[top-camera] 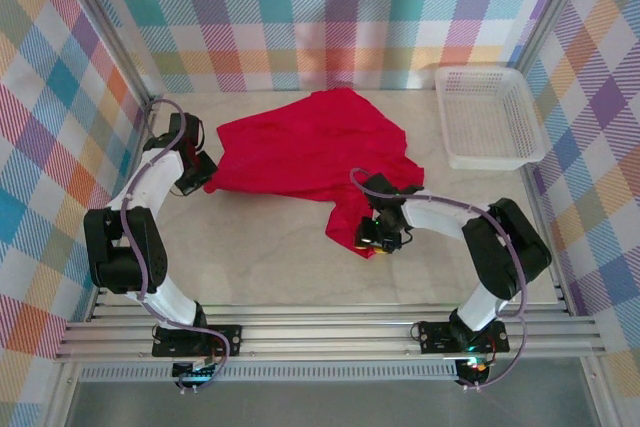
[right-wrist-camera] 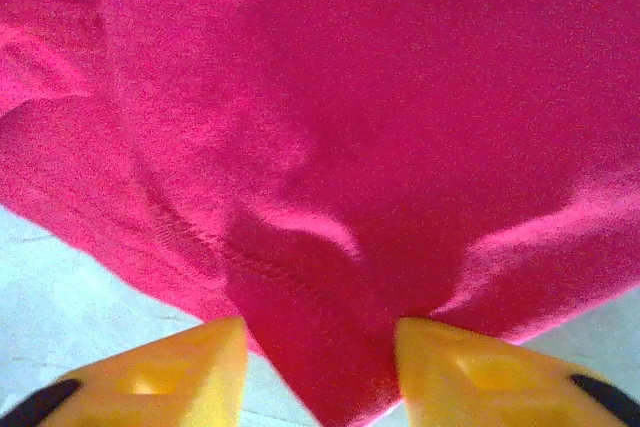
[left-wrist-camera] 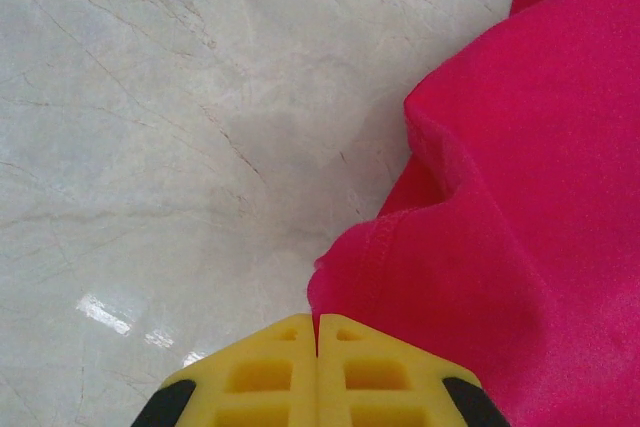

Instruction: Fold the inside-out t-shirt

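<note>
The red t-shirt [top-camera: 310, 152] is lying in a messy heap on the table [top-camera: 270, 267]. It is just beside the white basket [top-camera: 495, 163], on the side where the left arm is standing. None of it is lying in the basket. One floppy bit of the shirt is hanging down toward the arms, a little nearer to them than the basket is.

The right gripper [top-camera: 378, 242] is sitting on that floppy bit, not far from the basket's near corner. In the right wrist view its fingers [right-wrist-camera: 200, 367] are standing apart, and a bump of red cloth with a stitched edge is poking up between them. They are not squeezing it tight.

The left gripper [top-camera: 208, 175] is waiting well apart from the basket, on the far side of the shirt from it. Its yellow fingers [left-wrist-camera: 270, 367] are pressed together. The shirt's edge is touching their tips, but I cannot tell if any cloth is caught between them.

I think the job is only just starting. The shirt is looking bunched and wrinkly, with no neat fold anywhere. I cannot tell which side of the cloth is facing out. It is going to need pulling flat first, and then all of the folding is left to do.
</note>
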Tool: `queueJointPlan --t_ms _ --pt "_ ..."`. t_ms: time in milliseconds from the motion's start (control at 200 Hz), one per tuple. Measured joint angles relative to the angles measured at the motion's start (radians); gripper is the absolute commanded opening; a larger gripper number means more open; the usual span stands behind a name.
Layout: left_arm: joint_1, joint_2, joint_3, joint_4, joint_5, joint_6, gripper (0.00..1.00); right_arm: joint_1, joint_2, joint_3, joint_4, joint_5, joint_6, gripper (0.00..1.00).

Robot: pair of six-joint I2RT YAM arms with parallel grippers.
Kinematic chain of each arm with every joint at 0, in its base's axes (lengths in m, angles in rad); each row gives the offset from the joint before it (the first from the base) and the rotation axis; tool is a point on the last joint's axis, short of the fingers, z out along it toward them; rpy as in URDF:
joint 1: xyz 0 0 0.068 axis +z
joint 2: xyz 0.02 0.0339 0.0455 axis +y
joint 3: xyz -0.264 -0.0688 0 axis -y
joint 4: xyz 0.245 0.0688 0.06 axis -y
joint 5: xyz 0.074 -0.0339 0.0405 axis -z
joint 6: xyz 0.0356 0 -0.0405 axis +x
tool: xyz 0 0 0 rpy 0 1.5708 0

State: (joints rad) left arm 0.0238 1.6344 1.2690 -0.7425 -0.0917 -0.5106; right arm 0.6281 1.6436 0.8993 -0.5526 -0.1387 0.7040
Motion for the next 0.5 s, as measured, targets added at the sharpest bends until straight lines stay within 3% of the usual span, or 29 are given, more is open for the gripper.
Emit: queueJointPlan --t_ms 145,325,500 --pt "0.0 0.0 0.016 -0.019 0.0 0.004 0.0 0.0 0.011 0.021 -0.005 0.009 0.001 0.0" --pt "0.0 0.0 0.147 -0.085 0.0 0.007 0.0 -0.037 -0.007 0.192 -0.117 0.061 -0.07 0.0" --pt "0.0 0.018 0.465 -0.167 -0.024 0.012 0.0 -0.21 -0.105 0.529 -0.217 0.139 -0.191 0.0"
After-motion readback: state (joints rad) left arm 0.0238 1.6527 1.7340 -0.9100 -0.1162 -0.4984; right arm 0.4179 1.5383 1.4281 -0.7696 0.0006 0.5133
